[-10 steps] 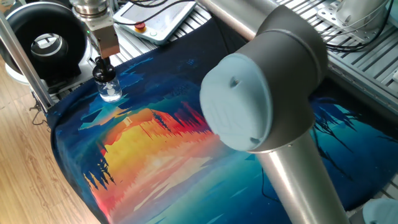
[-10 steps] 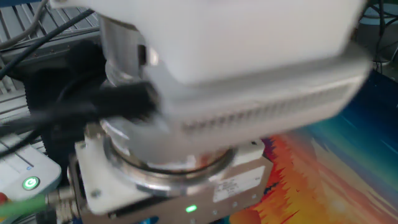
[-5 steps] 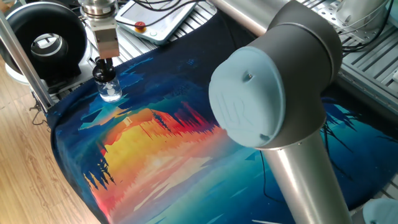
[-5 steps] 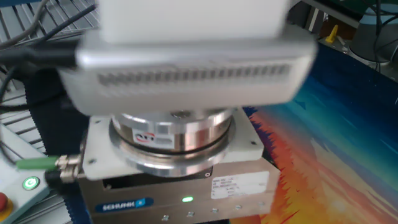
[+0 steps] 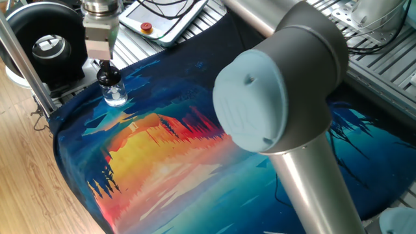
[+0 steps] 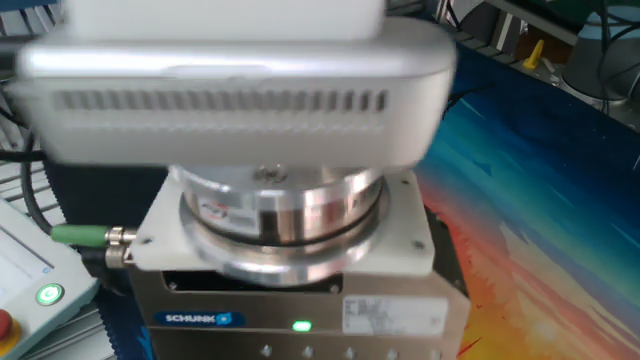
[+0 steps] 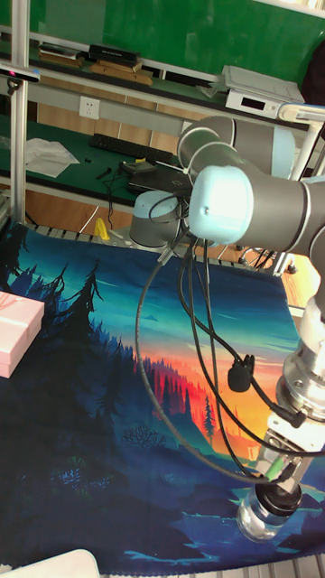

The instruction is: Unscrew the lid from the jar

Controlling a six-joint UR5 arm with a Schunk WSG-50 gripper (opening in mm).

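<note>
Jar [image 5: 116, 95] stands upright near the back-left corner of your painted mat [image 5: 169, 149] on the worktop, clear glass, squat. Lid [image 5: 107, 76] — black, rounded — sits on its neck. In the tall view you see the same jar [image 7: 263, 517] at the mat's near edge, close to the right corner, with the lid [image 7: 273, 498] on top.

Claw [image 5: 103, 65] hangs straight down over the lid, its grey body just above. Fingers reach the cap from above, but you cannot tell from these views whether they pinch it or stand spread; the fingertips are too small and partly hidden.

Arm's big elbow joint [image 5: 276, 84] fills the foreground of one fixed view. The other fixed view shows you only the wrist housing [image 6: 290, 260] up close — a silver flange, a green light, nothing of the jar.

Off the mat behind the claw: a large black ring device [image 5: 49, 45] with a silver centre. Pink box [image 7: 16, 332] lies at the mat's left edge in the tall view, well apart from the jar.
</note>
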